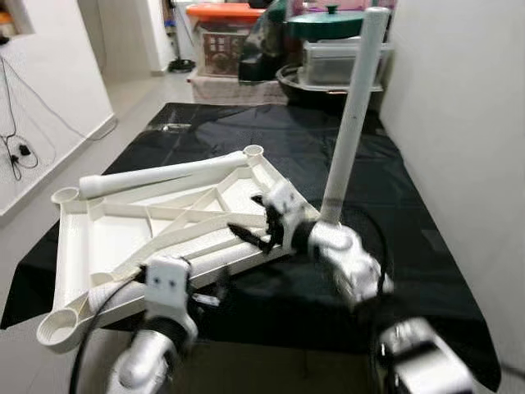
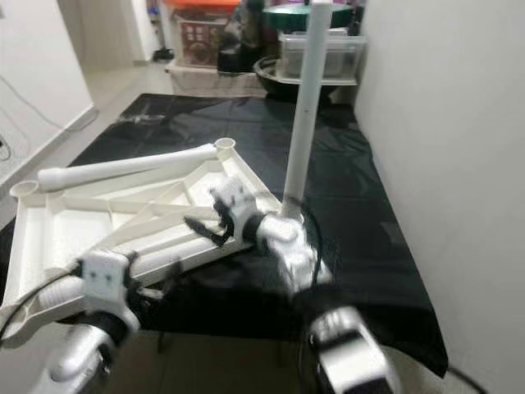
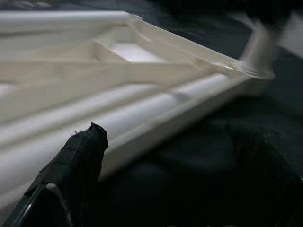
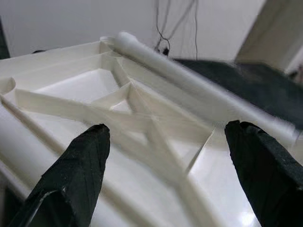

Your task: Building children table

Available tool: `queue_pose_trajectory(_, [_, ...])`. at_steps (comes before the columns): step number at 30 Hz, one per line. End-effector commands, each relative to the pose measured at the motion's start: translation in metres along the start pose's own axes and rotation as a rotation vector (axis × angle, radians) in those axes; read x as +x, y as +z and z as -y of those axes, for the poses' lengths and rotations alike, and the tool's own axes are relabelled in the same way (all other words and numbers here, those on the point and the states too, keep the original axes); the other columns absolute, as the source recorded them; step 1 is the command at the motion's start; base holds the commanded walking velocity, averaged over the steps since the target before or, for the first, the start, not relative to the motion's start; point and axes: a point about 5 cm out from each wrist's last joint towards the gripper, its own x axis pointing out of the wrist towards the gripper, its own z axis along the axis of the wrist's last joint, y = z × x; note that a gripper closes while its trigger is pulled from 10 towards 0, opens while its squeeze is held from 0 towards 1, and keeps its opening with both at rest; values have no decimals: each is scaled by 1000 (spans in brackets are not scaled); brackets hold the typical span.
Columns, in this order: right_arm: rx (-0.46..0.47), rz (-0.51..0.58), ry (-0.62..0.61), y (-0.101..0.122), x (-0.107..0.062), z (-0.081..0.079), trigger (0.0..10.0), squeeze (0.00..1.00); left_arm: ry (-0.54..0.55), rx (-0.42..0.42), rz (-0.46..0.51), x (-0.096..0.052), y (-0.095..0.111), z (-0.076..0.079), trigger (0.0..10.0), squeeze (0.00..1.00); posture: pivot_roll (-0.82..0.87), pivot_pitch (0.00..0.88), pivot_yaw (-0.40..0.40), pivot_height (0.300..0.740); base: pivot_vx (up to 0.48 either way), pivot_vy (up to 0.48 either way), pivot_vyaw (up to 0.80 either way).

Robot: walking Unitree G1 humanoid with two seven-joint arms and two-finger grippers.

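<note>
The white plastic tabletop [image 1: 107, 238] lies upside down on a black cloth, ribs facing up. One white leg [image 1: 353, 123] stands upright in the near right corner socket. A second leg [image 1: 164, 176] lies loose across the far edge. A third leg [image 3: 142, 113] lies along the near edge. My right gripper [image 1: 254, 220] hovers open over the ribs close to the upright leg, its fingers [image 4: 75, 170] wide apart with nothing between them. My left gripper [image 1: 205, 297] sits low at the near edge, beside the lying leg.
The black cloth [image 1: 328, 148] covers the table under the work. A white wall [image 1: 459, 123] runs close along the right. Storage boxes [image 1: 221, 41] and a dark tub are stacked at the back. Cables hang on the left wall [image 1: 16, 148].
</note>
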Motion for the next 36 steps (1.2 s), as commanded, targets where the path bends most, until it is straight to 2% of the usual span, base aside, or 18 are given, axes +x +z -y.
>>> queue_pose_trajectory(1, [-59, -60, 107, -1, 6, -5, 10000, 0, -74, -17, -1, -2, 0, 13, 10000, 0, 52, 0, -52, 740, 0, 0, 0])
queue_pose_trajectory(3, [-78, -69, 128, 1, 7, -4, 10000, 0, -84, -21, -5, -3, -1, 15, 10000, 0, 52, 0, -52, 740, 0, 0, 0])
queue_pose_trajectory(5, [-136, -124, 232, 6, 8, -3, 10000, 0, -138, -51, -12, -8, -3, 27, 10000, 0, 54, 0, -66, 740, 0, 0, 0])
queue_pose_trajectory(7, [-205, -200, 391, 9, 5, -3, 10000, 0, -185, -72, -33, -15, -8, 40, 10000, 0, 58, 17, -85, 740, 0, 0, 0])
queue_pose_trajectory(8, [-205, -200, 391, 9, 5, -3, 10000, 0, -185, -72, -33, -15, -8, 40, 10000, 0, 58, 17, -85, 740, 0, 0, 0])
queue_pose_trajectory(11, [-280, -318, 515, 13, 3, 2, 10000, 0, -173, -92, -63, -22, -16, 46, 10000, 0, 59, 33, -95, 740, 0, 0, 0])
queue_pose_trajectory(16, [-356, -389, 469, 15, 9, 4, 10000, 0, -171, -121, -63, -27, -15, 52, 10000, 0, 54, 63, -100, 740, 0, 0, 0])
queue_pose_trajectory(17, [-386, -417, 456, 14, 13, 3, 10000, 0, -177, -129, -66, -30, -15, 55, 10000, 0, 52, 100, -101, 740, 0, 0, 0])
queue_pose_trajectory(21, [-418, -471, 450, 12, 19, -2, 10000, 0, -181, -129, -62, -35, -12, 59, 10000, 0, 50, 127, -103, 740, 0, 0, 0])
queue_pose_trajectory(24, [-446, -521, 450, 9, 20, -2, 10000, 0, -161, -81, -46, -37, -8, 59, 10000, 0, 52, 165, -107, 740, 0, 0, 0])
queue_pose_trajectory(27, [-484, -572, 441, 3, 21, -4, 10000, 0, -124, 23, -22, -39, -5, 56, 10000, 0, 52, 190, -112, 740, 0, 0, 0])
queue_pose_trajectory(30, [-505, -591, 441, 1, 22, -5, 10000, 0, -110, 34, -30, -41, -7, 56, 10000, 0, 54, 205, -113, 740, 0, 0, 0])
queue_pose_trajectory(36, [-505, -612, 472, 0, 18, -3, 10000, 0, -85, 6, -46, -43, -9, 56, 10000, 0, 49, 216, -111, 740, 0, 0, 0])
